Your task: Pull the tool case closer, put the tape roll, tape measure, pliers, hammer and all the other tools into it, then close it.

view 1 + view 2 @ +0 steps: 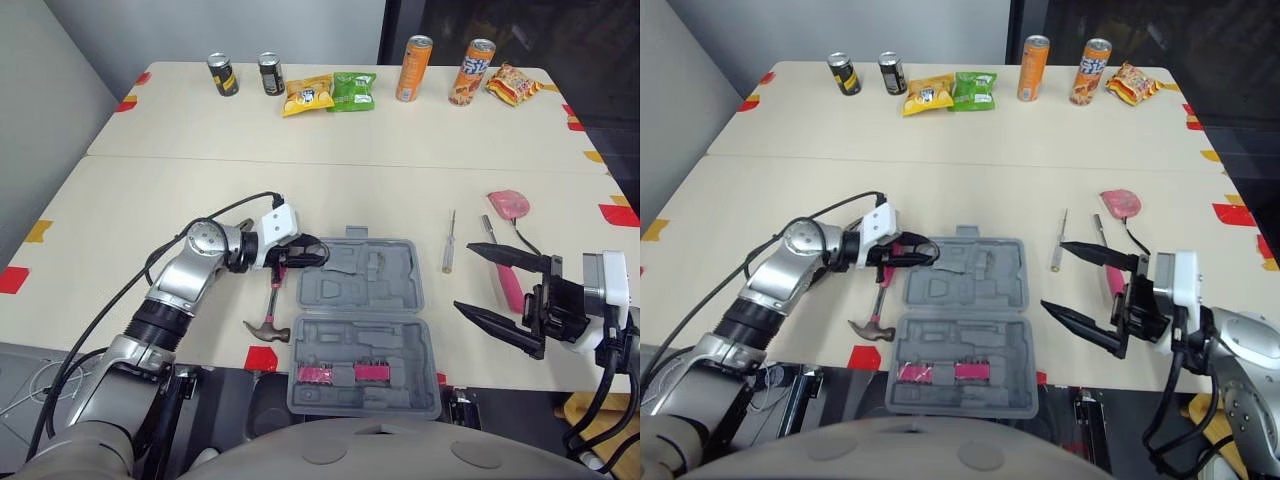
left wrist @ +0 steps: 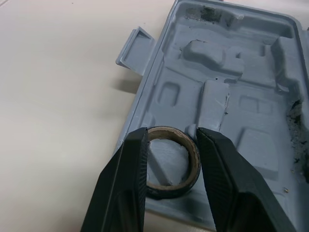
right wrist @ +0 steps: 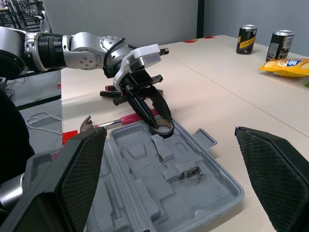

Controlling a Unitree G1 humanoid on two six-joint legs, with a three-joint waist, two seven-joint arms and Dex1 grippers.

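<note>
Two hands hang above a pale table [image 1: 150, 200]. The left hand [image 1: 315, 252] grips the tape roll [image 2: 169, 188], one black finger [image 2: 123, 183] pressed against each side of its outer wall. The roll sits at the left rim of the open grey tool case [image 1: 360, 330], over the half that lies farther from the robot; whether it touches the moulded tray cannot be told. Directly below this hand, on the table just beside the case's left wall, lies the hammer [image 1: 266, 330], its red handle pointing up toward the fingers. The right hand [image 1: 1052, 272] is spread wide and holds nothing, off the case's right side. A pink-handled tool [image 1: 510, 288] lies on the table beneath it. Beyond this hand's fingertips lies a slim screwdriver [image 1: 449, 243], and farther out sits the pink tape measure [image 1: 510, 203]. The case's nearer half carries two red inserts [image 1: 340, 373].
</note>
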